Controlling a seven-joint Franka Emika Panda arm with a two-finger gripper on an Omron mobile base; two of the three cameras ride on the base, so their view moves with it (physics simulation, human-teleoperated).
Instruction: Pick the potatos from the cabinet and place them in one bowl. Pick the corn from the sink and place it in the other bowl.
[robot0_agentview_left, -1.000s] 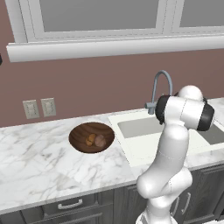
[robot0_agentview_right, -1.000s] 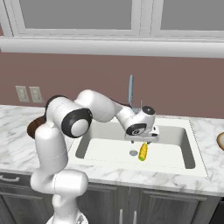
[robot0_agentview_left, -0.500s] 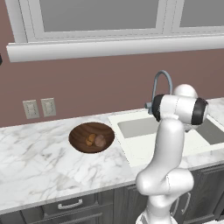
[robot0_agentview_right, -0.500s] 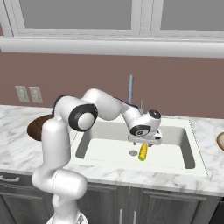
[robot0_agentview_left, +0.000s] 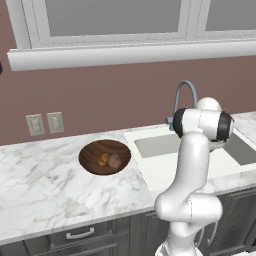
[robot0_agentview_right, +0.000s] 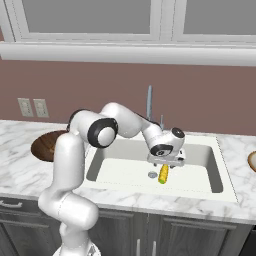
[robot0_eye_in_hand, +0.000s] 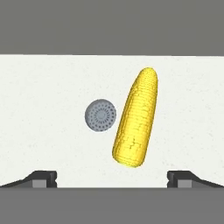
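Gripper (robot0_agentview_right: 165, 162) w/ jaws wide hovers over corn (robot0_eye_in_hand: 135, 118) in sink (robot0_agentview_right: 210, 165); risk: round cob rolls toward drain (robot0_eye_in_hand: 100, 115) if pinch lands off-centre.

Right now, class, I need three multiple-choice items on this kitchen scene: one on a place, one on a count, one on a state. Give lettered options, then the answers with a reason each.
1. Where does the corn lie?
A. In the dark brown bowl
B. On the sink floor beside the drain
C. On the marble counter

2. How many potatoes sit in the dark brown bowl?
A. None
B. Two
C. Four

3. How do the fingers stand?
A. Wide apart with nothing between them
B. Shut on the corn
C. Shut on the faucet

Answers: 1 B, the cob rests on the white basin floor next to the round drain. 2 B, two brown lumps lie together in the bowl. 3 A, the hand view shows the tips far apart, the corn lying free ahead of them.
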